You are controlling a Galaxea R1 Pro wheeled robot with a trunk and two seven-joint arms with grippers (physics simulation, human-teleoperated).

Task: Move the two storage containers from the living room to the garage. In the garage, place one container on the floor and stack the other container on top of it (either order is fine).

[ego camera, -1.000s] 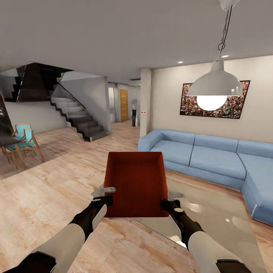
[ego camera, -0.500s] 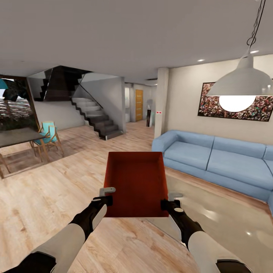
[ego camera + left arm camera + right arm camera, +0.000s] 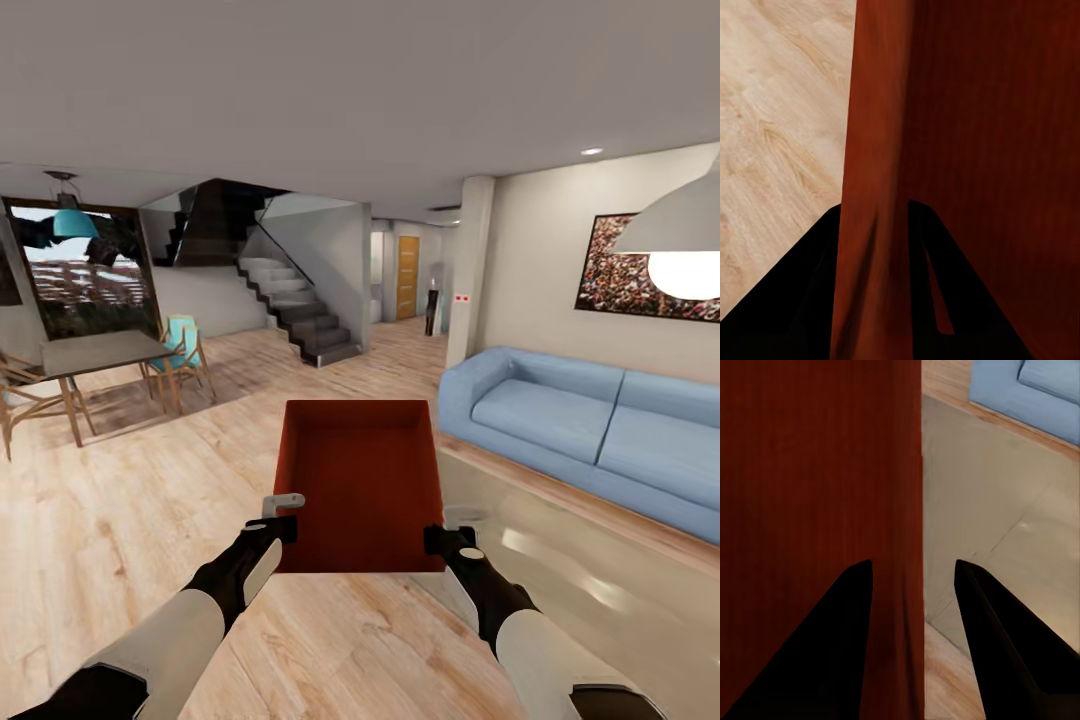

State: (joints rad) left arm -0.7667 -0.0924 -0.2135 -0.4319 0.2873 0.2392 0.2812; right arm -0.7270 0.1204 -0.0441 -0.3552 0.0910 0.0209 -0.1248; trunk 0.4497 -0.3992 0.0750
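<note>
Living room (image 3: 200, 470) with light wood plank flooring is being crossed. Storage container (image 3: 360, 490), red-orange, open top up, is being carried at chest front between both arms. Left gripper (image 3: 284, 515) is being kept pinched over left wall; right gripper (image 3: 448, 528) is being kept pinched over right wall, apparently, wall seen between dark fingers (image 3: 840, 652) in wrist view. Blue sofa (image 3: 580, 420) is being passed at right; staircase (image 3: 300, 310) and dining table (image 3: 95, 352) lying ahead left. Task is being judged early: one container in transit, garage not reached, stacking left.
</note>
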